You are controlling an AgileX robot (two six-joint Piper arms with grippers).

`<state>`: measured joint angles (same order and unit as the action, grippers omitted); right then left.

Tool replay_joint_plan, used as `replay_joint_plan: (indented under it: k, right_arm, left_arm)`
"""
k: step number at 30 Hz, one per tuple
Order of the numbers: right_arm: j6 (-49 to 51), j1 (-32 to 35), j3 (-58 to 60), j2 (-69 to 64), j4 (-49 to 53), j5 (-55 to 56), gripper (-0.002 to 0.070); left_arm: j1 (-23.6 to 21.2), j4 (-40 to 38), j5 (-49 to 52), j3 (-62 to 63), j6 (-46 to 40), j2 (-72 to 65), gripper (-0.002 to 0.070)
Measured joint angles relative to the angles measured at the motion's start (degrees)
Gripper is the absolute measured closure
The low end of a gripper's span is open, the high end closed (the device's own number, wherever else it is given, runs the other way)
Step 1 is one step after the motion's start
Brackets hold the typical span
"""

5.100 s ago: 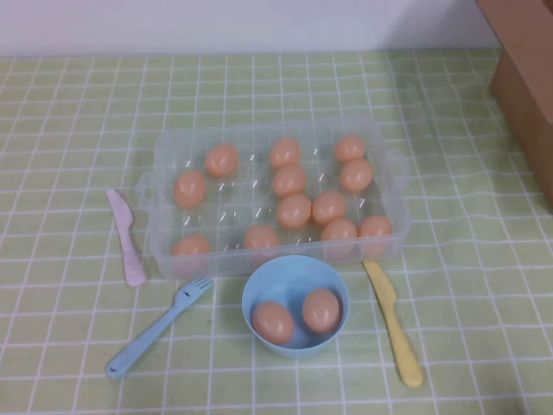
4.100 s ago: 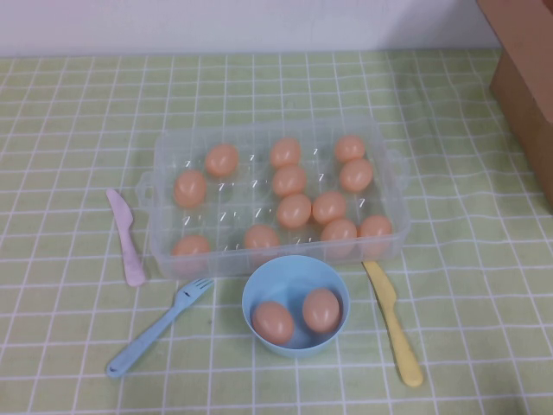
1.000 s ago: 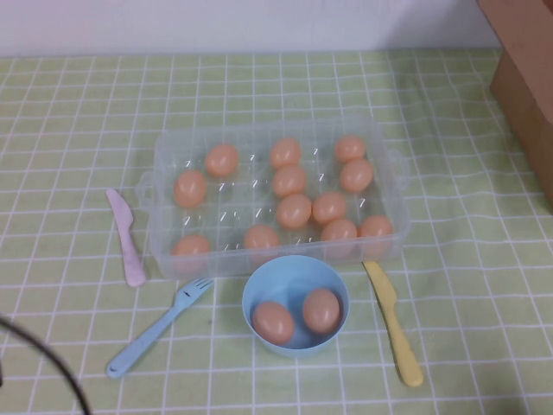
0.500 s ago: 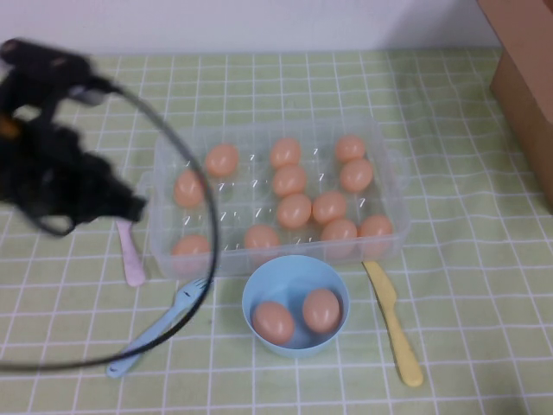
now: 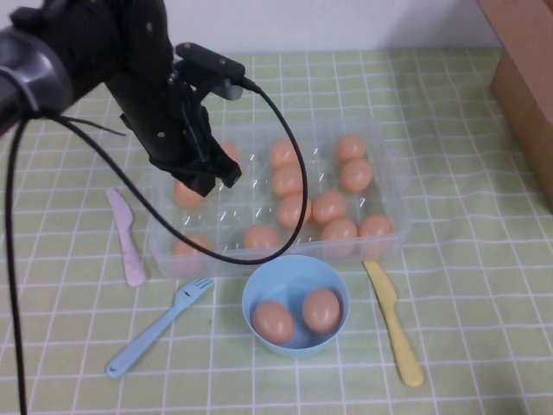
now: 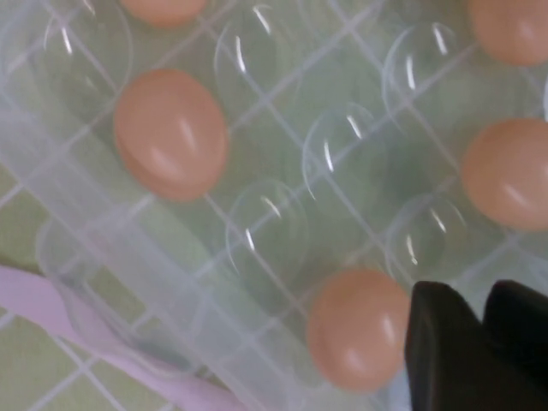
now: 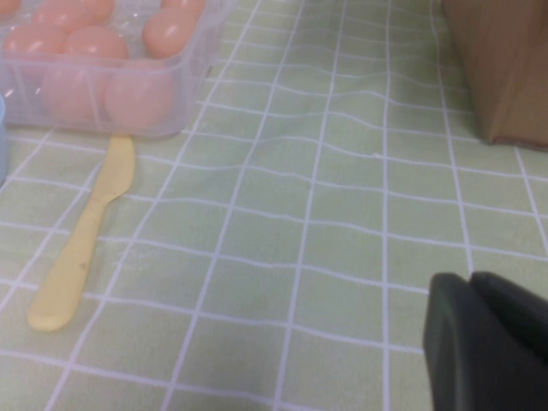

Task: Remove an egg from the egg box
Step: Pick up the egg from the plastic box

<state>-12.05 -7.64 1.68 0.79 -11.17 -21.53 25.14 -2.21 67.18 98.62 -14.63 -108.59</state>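
The clear plastic egg box (image 5: pixel 393 186) stands mid-table with several orange-tan eggs in its cells, such as one egg (image 5: pixel 356 175) at its right. My left gripper (image 5: pixel 212 180) hangs over the box's left part, its arm hiding some cells. In the left wrist view the left gripper (image 6: pixel 484 300) is slightly open and empty, beside an egg (image 6: pixel 358 330) near the box wall (image 6: pixel 128 257); another egg (image 6: pixel 171 133) lies farther along. My right gripper (image 7: pixel 471 278) is shut and empty above bare cloth, to the right of the box (image 7: pixel 111 86); it is out of the high view.
A round light-blue bowl (image 5: pixel 295 270) with two eggs stands in front of the box. A blue fork (image 5: pixel 160 324) and pink knife (image 5: pixel 125 233) lie left, a yellow knife (image 5: pixel 393 324) right. A brown cardboard box (image 5: pixel 527 78) is at the far right.
My left arm has swung in from the left edge and now hangs over the box's left part. The eggs, bowl and cutlery have not moved.
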Motion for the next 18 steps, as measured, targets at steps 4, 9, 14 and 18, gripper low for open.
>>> replay_joint_plan:
  k: [4,9,14,18]
  right_arm:
    - [0.00,0.00,0.00,0.00,0.00,0.00,0.0696]
    - [0.00,0.00,0.00,0.00,0.00,0.09,0.0696]
    - [0.00,0.00,0.00,0.00,0.00,0.09,0.0696]
    - [0.00,0.00,0.00,0.00,0.00,0.09,0.0696]
  left_arm:
    - [0.00,0.67,-0.89,1.68,0.00,-2.47,0.0461]
    - [0.00,3.44,-4.89,1.77,0.95,-2.79,0.0239]
    - [-1.39,4.57,-9.61,1.77,8.03,-4.41,0.0178]
    - [-2.91,5.36,-11.00,1.77,11.58,-7.19,0.0171]
